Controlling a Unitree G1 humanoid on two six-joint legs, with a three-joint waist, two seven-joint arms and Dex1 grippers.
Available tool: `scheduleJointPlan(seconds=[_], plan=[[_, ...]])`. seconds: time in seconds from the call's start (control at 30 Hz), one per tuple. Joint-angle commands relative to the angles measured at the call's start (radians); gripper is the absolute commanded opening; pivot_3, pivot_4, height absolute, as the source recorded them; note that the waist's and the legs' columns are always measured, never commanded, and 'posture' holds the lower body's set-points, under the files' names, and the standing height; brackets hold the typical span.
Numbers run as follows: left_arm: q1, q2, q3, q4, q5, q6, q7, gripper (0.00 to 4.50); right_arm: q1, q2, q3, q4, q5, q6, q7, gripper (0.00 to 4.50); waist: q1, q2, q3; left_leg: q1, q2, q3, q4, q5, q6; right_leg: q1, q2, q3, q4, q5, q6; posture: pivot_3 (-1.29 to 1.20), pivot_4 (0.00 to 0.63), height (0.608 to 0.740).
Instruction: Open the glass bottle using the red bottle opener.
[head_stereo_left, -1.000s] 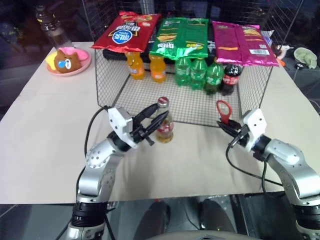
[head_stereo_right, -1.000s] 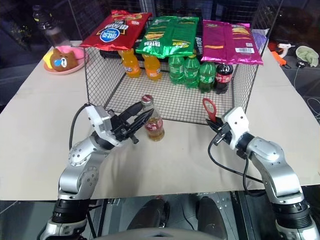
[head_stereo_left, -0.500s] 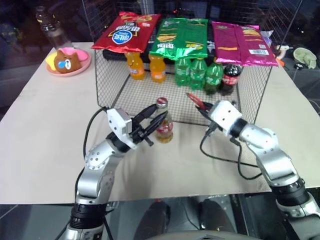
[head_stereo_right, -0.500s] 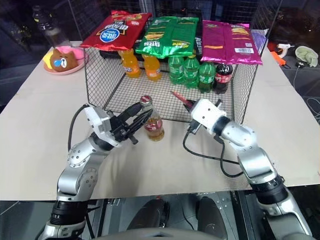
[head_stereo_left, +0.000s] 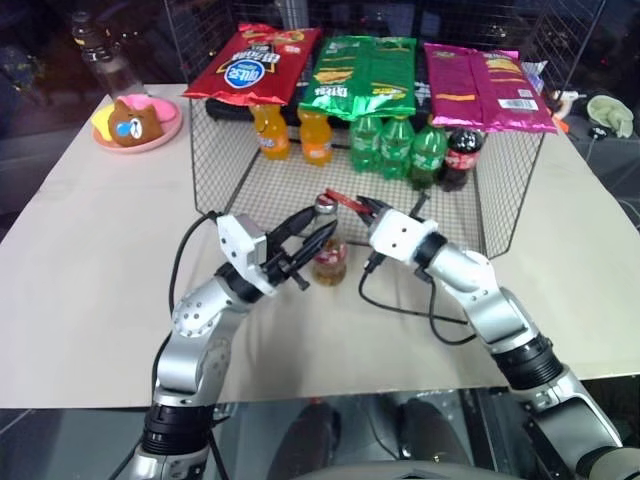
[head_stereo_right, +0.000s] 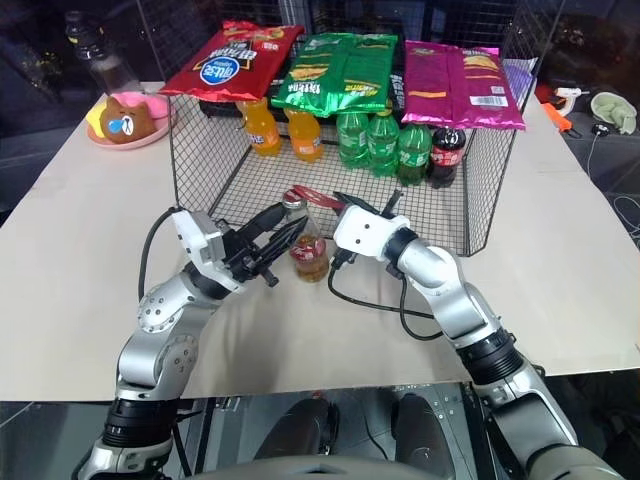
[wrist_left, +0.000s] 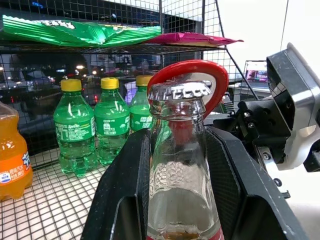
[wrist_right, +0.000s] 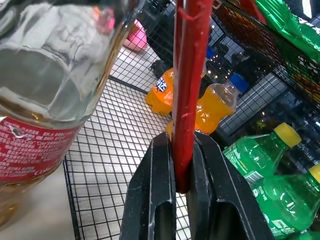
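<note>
The glass bottle (head_stereo_left: 330, 255) stands on the bench (head_stereo_left: 90, 260), its rigid, slippery, breakable body gripped by the left end effector (head_stereo_left: 318, 238). The right end effector (wrist_right: 182, 165) pinches the stiff red bottle opener (wrist_left: 192, 75) by its handle; its loop sits behind the cap (wrist_left: 177, 92).

A beige table (head_stereo_left: 90, 260) bears a wire rack (head_stereo_left: 215, 165), pink plate (head_stereo_left: 160, 135) and glass bottle (head_stereo_left: 329, 258).

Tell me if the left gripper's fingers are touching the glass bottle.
Touching. In the left wrist view both black fingers press against the sides of the glass bottle, with no gap showing.
</note>
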Motion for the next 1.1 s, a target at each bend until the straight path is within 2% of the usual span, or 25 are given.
scheduleJointPlan(seconds=[0.03,0.47,0.87,1.1], plan=[[0.012,0.004,-0.017,0.014,0.02,0.018,0.005,1.13,-0.009,-0.008,0.031,-0.016,-0.036,-0.055,0.022,0.0,0.0,0.0,0.0,0.0,0.0,0.0,0.0,0.0,0.0,0.0,0.0,0.0,0.0,0.0,0.0,0.0,0.15,0.74],[0.002,-0.004,-0.02,0.025,0.017,0.022,0.008,1.13,-0.041,0.067,0.094,0.108,-0.122,-0.144,-0.007,0.0,0.0,0.002,-0.003,0.001,0.0,0.0,0.0,0.0,0.0,0.001,0.0,0.0,0.0,0.0,0.0,0.0,0.15,0.74],[0.0,-0.001,-0.013,0.029,0.017,0.024,0.007,1.13,-0.016,0.051,0.114,0.14,-0.119,-0.284,0.01,0.0,0.0,0.005,-0.005,0.002,0.0,0.0,0.0,0.0,0.0,0.002,0.0,0.0,0.0,0.0,0.0,0.0,0.15,0.74],[-0.002,-0.001,-0.012,0.035,0.018,0.023,0.005,1.13,-0.046,0.014,0.119,0.164,-0.212,-0.312,-0.011,0.0,0.0,0.006,-0.006,0.003,0.0,0.0,0.0,0.0,0.0,0.002,0.0,0.0,0.0,0.0,0.0,0.0,0.15,0.74]])
